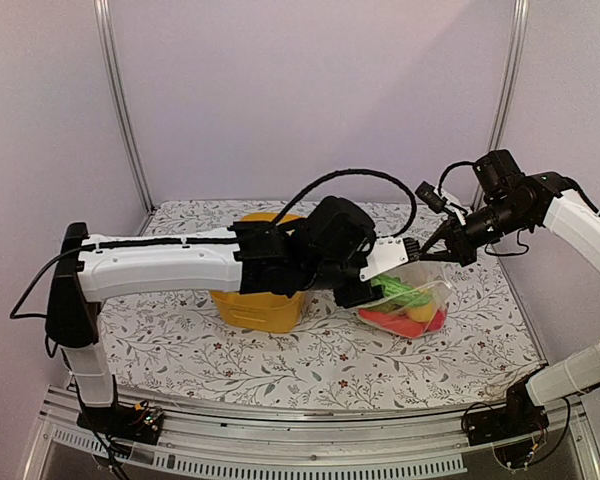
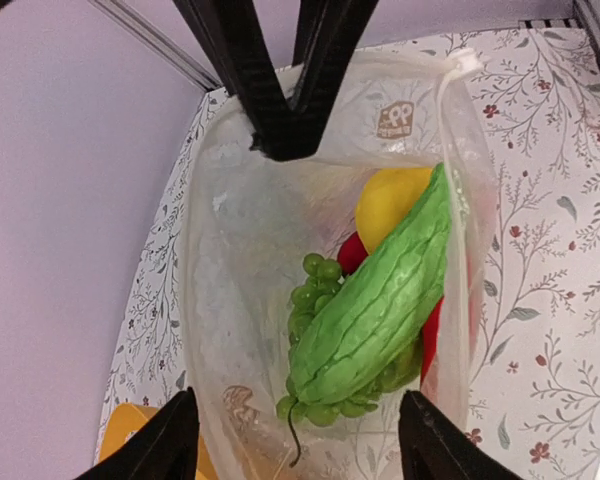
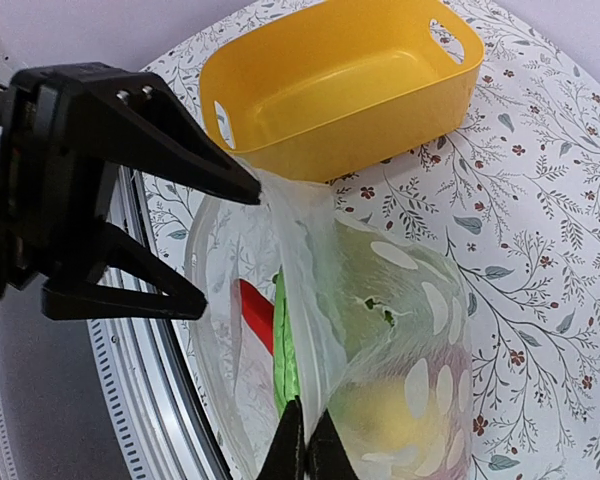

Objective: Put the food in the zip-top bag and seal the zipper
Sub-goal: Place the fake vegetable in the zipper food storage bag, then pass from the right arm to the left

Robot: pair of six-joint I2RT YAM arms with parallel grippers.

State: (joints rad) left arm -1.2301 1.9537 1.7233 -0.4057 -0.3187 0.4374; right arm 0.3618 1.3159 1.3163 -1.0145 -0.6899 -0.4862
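The clear zip-top bag [image 1: 420, 290] lies on the table right of centre with its mouth held open. Inside it is the food [image 1: 405, 310]: a green ridged gourd [image 2: 380, 300], green grapes [image 2: 315, 290], a yellow piece [image 2: 390, 200] and a red piece [image 2: 352, 252]. My right gripper [image 3: 305, 430] is shut on the bag's top edge and holds it up; it also shows in the top view [image 1: 432, 250]. My left gripper [image 2: 298, 400] is open wide at the bag's mouth [image 1: 365, 290]; one finger [image 3: 235, 180] touches the rim. The zipper [image 3: 310, 300] is unsealed.
The yellow basket [image 3: 350, 80] stands empty just left of the bag, under my left forearm in the top view [image 1: 255, 305]. A floral cloth [image 1: 280, 350] covers the table. Purple walls and metal posts [image 1: 120, 100] close in the back and sides.
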